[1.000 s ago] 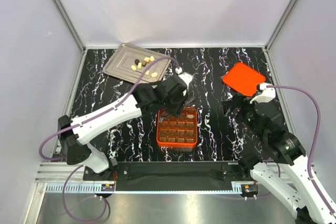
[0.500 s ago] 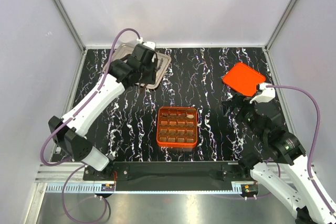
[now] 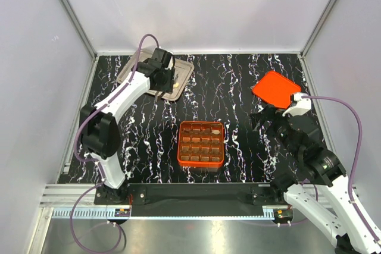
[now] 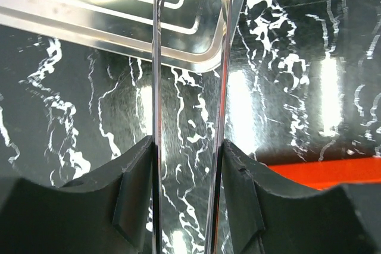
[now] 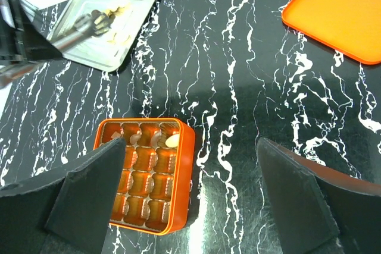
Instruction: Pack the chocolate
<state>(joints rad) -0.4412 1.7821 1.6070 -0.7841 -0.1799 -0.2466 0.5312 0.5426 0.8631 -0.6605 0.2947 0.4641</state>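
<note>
The left claw (image 5: 102,19) is hovering over the metal tray (image 5: 95,53), thin fingers narrowly apart and empty, with the loose chocolate (image 5: 121,9) lying just beside its tips. One cream piece (image 5: 172,140) is sitting in the orange box (image 3: 180,147); the right claw (image 3: 266,119) is hanging wide open, well away.

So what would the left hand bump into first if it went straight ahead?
Most likely the metal tray, near the chocolate pieces; the left hand points onto it. Depth is unclear.
</note>
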